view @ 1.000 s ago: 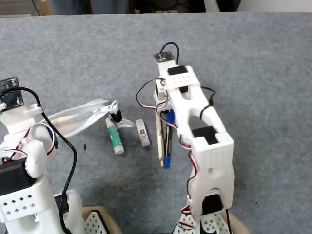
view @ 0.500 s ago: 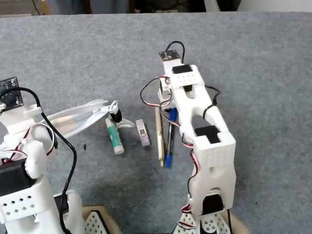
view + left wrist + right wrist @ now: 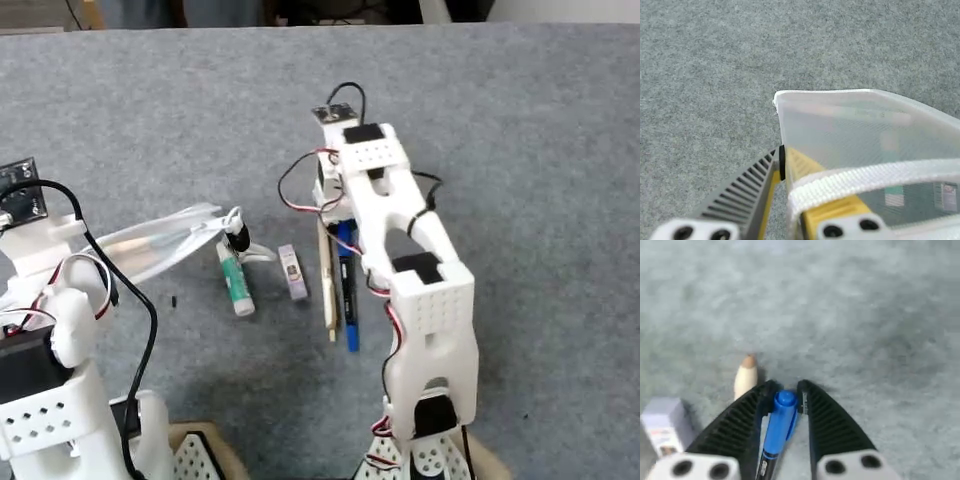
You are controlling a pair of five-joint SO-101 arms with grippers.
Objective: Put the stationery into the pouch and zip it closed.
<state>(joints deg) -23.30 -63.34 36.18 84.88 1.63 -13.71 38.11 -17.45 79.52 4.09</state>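
The blue pen (image 3: 777,427) lies on the grey desk (image 3: 520,120) near the middle, alongside the right arm, and the right pincer (image 3: 786,389) has its jaws drawn narrow around the capped end, one finger on each side and both seemingly pressing on the barrel. From where I stand it looks a light, stiff thing with a smooth round body, so I'd judge it apt to roll or swivel if pinched at the very tip. A hold a little further down the barrel would carry it more steadily, though the end grip leaves the long part free to feed into an opening. Just beside it, almost touching along its length, lies a wooden pencil (image 3: 327,290), equally light and rigid and close enough to be nudged when the pen lifts. A small lilac block (image 3: 292,272), an eraser by the look of it, sits near that, and beyond it a green-and-white glue stick (image 3: 236,282) lies close to the mouth of the pouch (image 3: 865,135). The pouch is translucent and soft, with a woven strip along one edge, and I'd expect it to sag and fold unless held taut. The left pincer (image 3: 782,165) is clamped on one edge of it and holds it just off the desk on the left side, well apart from the pen.
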